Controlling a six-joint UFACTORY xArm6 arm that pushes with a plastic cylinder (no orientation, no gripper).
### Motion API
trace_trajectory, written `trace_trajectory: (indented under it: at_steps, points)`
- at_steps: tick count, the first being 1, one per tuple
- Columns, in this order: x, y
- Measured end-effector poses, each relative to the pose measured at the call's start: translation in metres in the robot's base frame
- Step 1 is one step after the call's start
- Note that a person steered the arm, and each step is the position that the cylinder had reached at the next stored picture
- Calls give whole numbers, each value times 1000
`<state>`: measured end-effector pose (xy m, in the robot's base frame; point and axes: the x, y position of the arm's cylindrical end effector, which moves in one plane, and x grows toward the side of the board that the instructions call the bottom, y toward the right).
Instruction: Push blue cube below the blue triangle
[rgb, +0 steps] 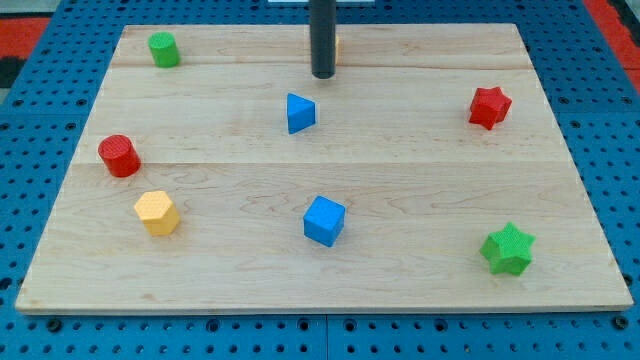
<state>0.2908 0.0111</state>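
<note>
The blue cube (324, 220) sits on the wooden board (430, 190), in its lower half and a little toward the view's bottom of centre. It rests flat, turned so that 1 corner points toward the view's bottom, with a lighter top face and darker sides; nothing touches it. Above it in the view, well apart, lies the blue triangle (299, 112), a small wedge with its point toward the view's right. The cube is already on the lower side of the triangle and only slightly to the view's right of it, so by my judgement the task looks largely met in direction; what may remain is closing the gap or nudging the cube a little toward the view's left to line it up.

My tip (322, 75) stands near the view's top, just above and slightly right of the triangle, touching no block. There is no claw on this arm, only the rod, so no open or closed state applies.

Partly hidden behind the rod is an orange block (336, 45), shape unclear. Around the edges are 5 others: a green cylinder (164, 49), red star (489, 107), red cylinder (119, 155), yellow hexagon (157, 212) and green star (508, 249).
</note>
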Motion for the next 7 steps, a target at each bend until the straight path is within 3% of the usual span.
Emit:
trace_trajectory:
  at_steps: [5, 7]
  points:
    - [213, 21]
    - [246, 13]
